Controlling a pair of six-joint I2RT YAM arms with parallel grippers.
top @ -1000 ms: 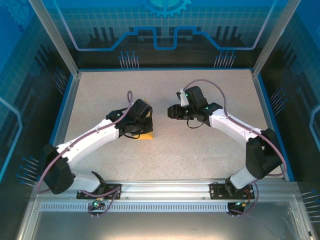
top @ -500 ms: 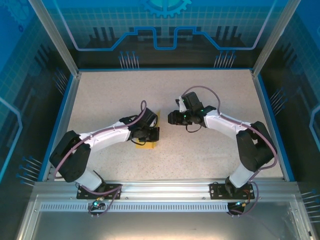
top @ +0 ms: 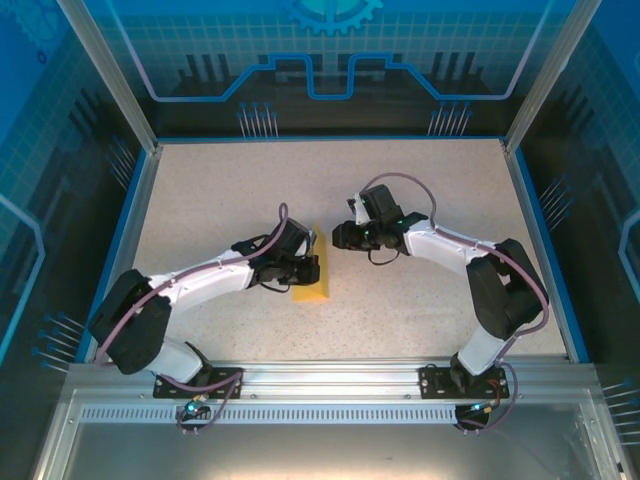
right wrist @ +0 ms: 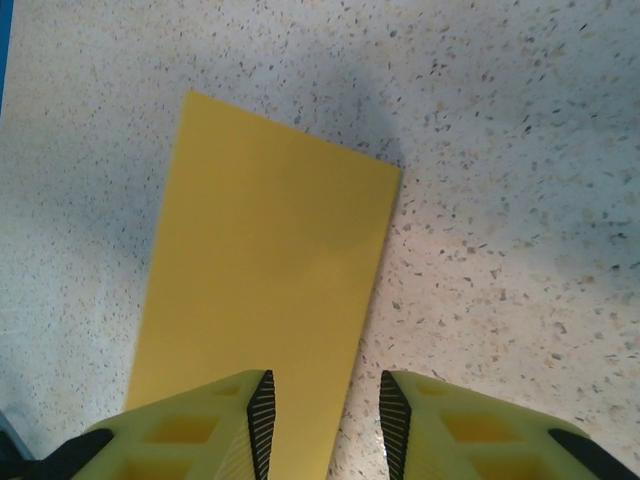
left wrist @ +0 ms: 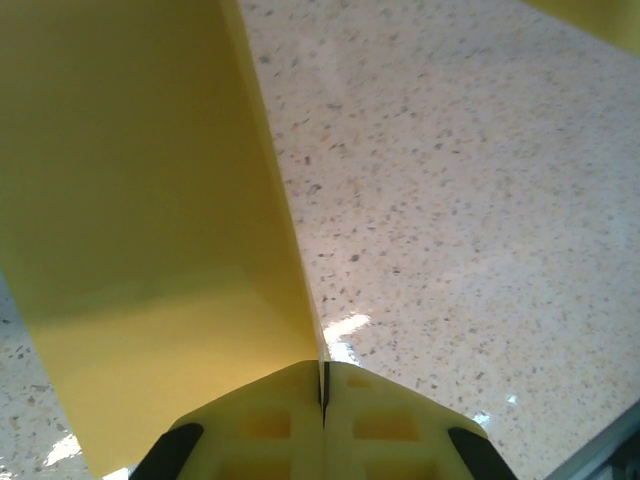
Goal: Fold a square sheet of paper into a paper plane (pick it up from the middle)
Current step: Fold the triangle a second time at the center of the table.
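Pinching one edge of the sheet of paper (left wrist: 150, 200), the closed left hand (left wrist: 323, 378) holds it mid tabletop (top: 420, 300), long axis running away from the half-open, empty right hand (right wrist: 322, 400) hovering over its near end.

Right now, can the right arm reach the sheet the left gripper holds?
Probably yes. The right gripper is open and points at the square sheet of paper, whose edge lies just ahead of it with nothing between. The left gripper, shut on the sheet, looks clear of that edge.
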